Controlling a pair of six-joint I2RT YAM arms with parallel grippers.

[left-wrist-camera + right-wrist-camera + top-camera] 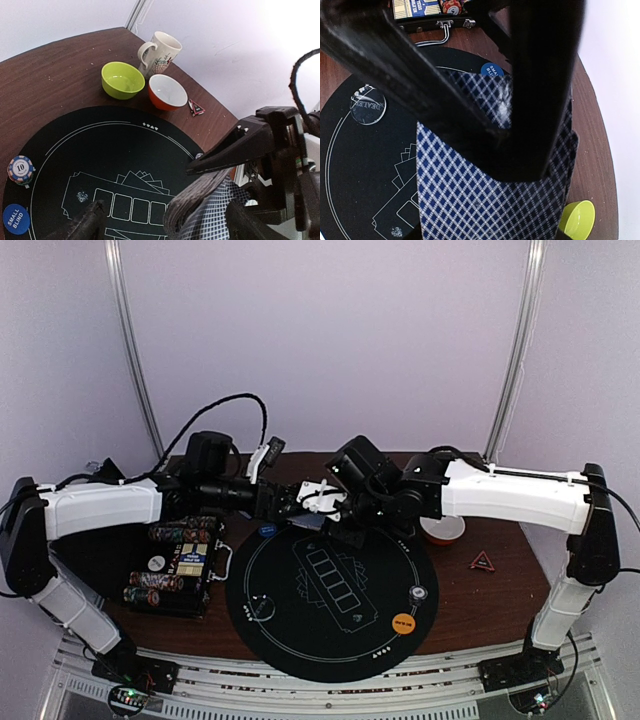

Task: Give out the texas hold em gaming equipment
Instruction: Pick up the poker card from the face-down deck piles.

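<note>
- Presently, the right gripper (518,156) is pinched on the deck of cards (485,200) and holds it in the air over the far rim of the round black mat (330,590), which lies mid-table.
- The left gripper (167,221) is spread, with one finger on either side of the deck's free end. No firm contact is visible.
- Risk: the deck looks bowed and its edges splay. If the left fingers close to peel one card, they could drag several along.
- Risk: if the right pinch slackens during the pull, the whole deck could spill onto the mat.
- Risk: the two grippers are crowded together, so a slightly misplaced close could catch the right finger rather than a card.
- Risk: falling cards could shift the chip stack (21,169) or the blue small blind disc (16,219) at the mat's far left rim.
</note>
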